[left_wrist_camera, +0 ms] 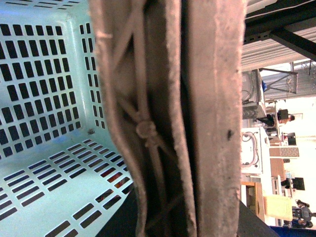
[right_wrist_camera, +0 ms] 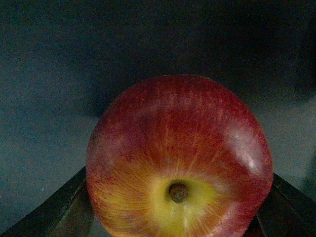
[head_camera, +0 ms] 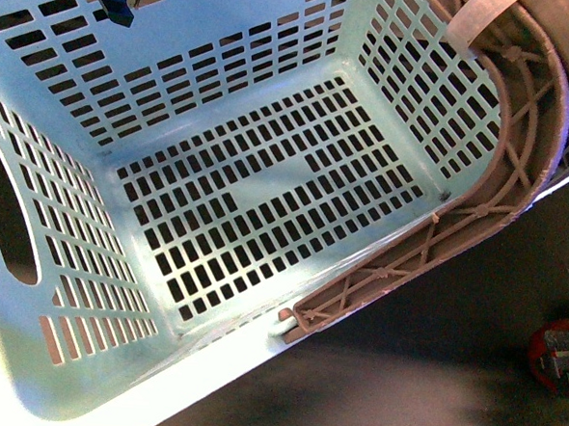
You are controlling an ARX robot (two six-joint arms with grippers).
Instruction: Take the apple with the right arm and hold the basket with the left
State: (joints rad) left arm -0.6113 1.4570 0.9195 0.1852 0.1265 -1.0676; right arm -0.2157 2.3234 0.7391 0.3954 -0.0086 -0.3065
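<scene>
Clamping the apple (right_wrist_camera: 180,158) between its dark jaws, the right gripper (head_camera: 563,363) sits on the dark surface right of the tilted basket (head_camera: 224,93). The lattice handle (left_wrist_camera: 143,128) fills the left wrist view. The left gripper holds that handle. Next, likely, a steady lift.

Front and left wrist share the basket (head_camera: 208,358); right wrist close on apple (right_wrist_camera: 177,158).
</scene>
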